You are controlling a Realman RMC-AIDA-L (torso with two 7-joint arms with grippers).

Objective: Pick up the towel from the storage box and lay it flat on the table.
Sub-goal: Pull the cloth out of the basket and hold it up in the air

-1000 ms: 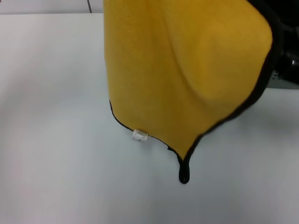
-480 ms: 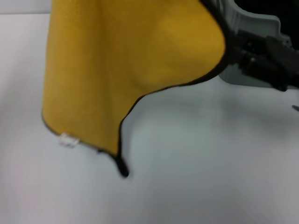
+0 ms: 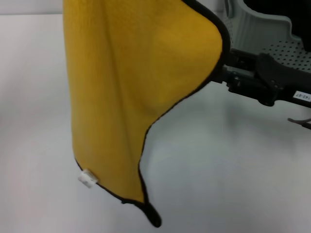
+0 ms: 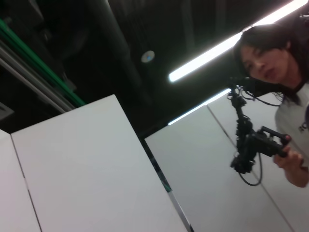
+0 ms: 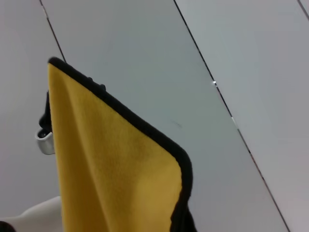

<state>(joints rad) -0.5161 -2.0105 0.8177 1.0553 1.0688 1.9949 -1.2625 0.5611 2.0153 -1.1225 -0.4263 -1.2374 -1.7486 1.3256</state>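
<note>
Hanging in the air in front of the head camera, the square mustard-yellow microfibre towel (image 3: 131,97) with thin black edging is already out of the pale grey-green ribbed plastic storage box (image 3: 265,34), which stands at the far right with its perforated side and dark interior partly in view. The cloth droops in long folds over the left and middle of the plain flat white table (image 3: 233,170), its small white care label (image 3: 88,178) low on the left edge and its lowest black corner dangling near the bottom of the view; whether that corner touches the tabletop cannot be told. The right gripper (image 3: 228,77) reaches in from the right and meets the towel's upper right edge, apparently not yet pinching the black hem, though its fingers are hidden behind the cloth. The upper left corner runs out of view, and the left gripper is not visible anywhere; its wrist camera looks up toward the ceiling lights. By this judgement the pick-up is done and the spreading is left: the towel has yet to be lowered and laid flat.
</note>
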